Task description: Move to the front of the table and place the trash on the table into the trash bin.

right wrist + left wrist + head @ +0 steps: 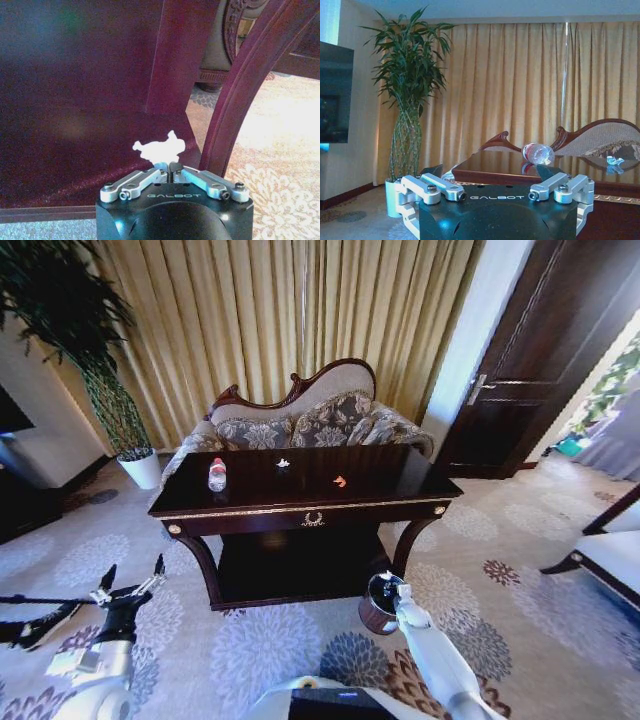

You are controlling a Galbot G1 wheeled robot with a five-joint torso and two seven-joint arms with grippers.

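The dark glossy table [385, 472] stands in front of me. On its top are a clear plastic bottle [217, 476], a white paper scrap [283, 464] and an orange scrap [340, 481]. The trash bin [374, 616] sits on the carpet by the table's right front leg. My right gripper [388, 586] hangs just over the bin's rim. In the right wrist view that gripper [169, 167] is shut on a white crumpled paper scrap [160, 149]. My left gripper [133, 576] is open, low at the left, short of the table. From the left wrist the bottle [538, 153] lies beyond the open left gripper [492, 176].
A patterned sofa [300, 420] backs the table against gold curtains. A tall plant in a white pot [140, 468] stands at the left. A dark door [540, 360] is at the right, and a bench corner [610, 555] at the far right. Carpet surrounds the table.
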